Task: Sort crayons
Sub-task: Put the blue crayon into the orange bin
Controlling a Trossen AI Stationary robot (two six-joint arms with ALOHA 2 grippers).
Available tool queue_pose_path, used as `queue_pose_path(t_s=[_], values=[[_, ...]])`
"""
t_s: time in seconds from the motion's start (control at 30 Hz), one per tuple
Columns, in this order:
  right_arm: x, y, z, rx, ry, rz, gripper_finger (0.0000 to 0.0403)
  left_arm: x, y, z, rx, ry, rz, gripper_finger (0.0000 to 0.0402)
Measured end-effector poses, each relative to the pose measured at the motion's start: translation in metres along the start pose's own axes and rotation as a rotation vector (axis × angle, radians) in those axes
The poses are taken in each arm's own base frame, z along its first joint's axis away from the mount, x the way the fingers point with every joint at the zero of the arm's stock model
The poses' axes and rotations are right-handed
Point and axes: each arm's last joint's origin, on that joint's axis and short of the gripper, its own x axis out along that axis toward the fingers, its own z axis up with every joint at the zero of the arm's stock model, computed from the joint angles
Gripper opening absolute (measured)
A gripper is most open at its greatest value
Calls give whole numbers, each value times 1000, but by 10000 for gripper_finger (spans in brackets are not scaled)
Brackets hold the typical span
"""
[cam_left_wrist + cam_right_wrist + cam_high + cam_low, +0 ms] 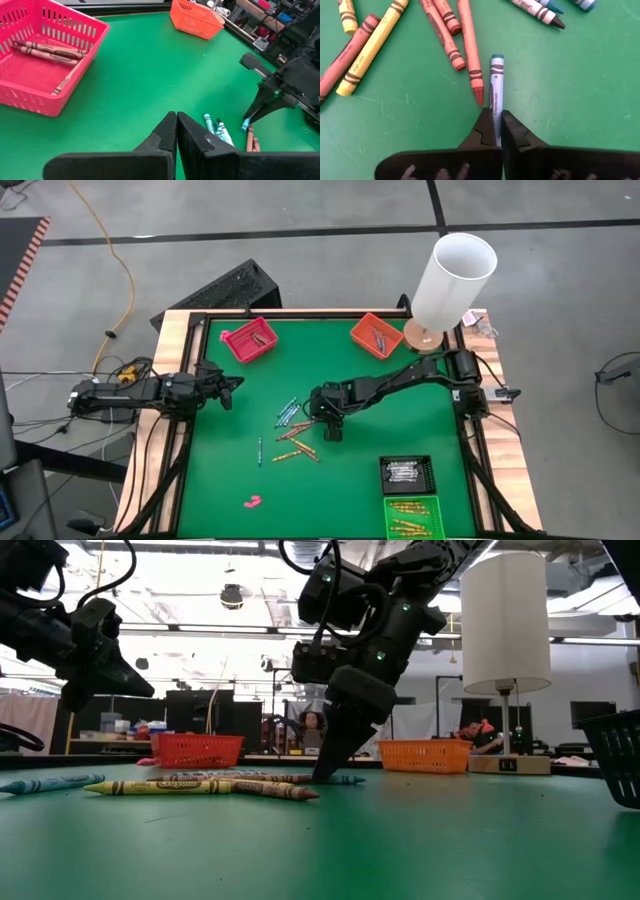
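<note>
Loose crayons (292, 430) in blue, yellow, reddish and orange lie flat on the green mat (230, 470) near the middle. My right gripper (498, 125) stands over them, slanting down from the table's right side, shut on one blue crayon (496, 82). In the low view its fingertips (325, 776) reach the mat. My left gripper (176, 122) waits shut at the table's left edge (232, 390), above the mat and holding nothing. My right gripper pinches the blue crayon between its two fingers at the crayon's near end (495, 111). The fingers slant down from the table's right side and lie along the crayon, not across it. The crayon's far end (497, 59) points away from the fingers, low on the mat.
A pink tray (250, 340) with reddish crayons and an orange tray (375, 333) stand at the far side. A black tray (407, 473) and a green tray (411, 518) stand near right. A lamp (450, 280) is at the far right corner, a pink lump (252, 501) at the near edge.
</note>
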Motion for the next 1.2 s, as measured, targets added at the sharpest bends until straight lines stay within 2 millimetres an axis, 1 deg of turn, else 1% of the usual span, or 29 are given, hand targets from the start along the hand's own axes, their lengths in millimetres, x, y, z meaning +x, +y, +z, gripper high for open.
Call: queue_pose_path(t_s=[0.1, 0.4, 0.57, 0.73, 1.03, 1.2], values=[[-8, -6, 1, 28, -4, -12, 3, 0, 0, 0, -2, 0, 0, 0], [-39, -31, 11, 111, -83, -66, 2, 0, 0, 0, -10, -1, 0, 0], [-55, -47, 13, 158, -118, -138, 2, 0, 0, 0, -11, -1, 0, 0], [-65, -60, 11, 205, -114, -177, 1, 0, 0, 0, -11, -1, 0, 0], [-89, -88, 7, 306, -126, -279, 1, 0, 0, 0, -8, 0, 0, 0], [-102, -105, -4, 386, -72, -380, 1, 0, 0, 0, -4, -1, 0, 0]])
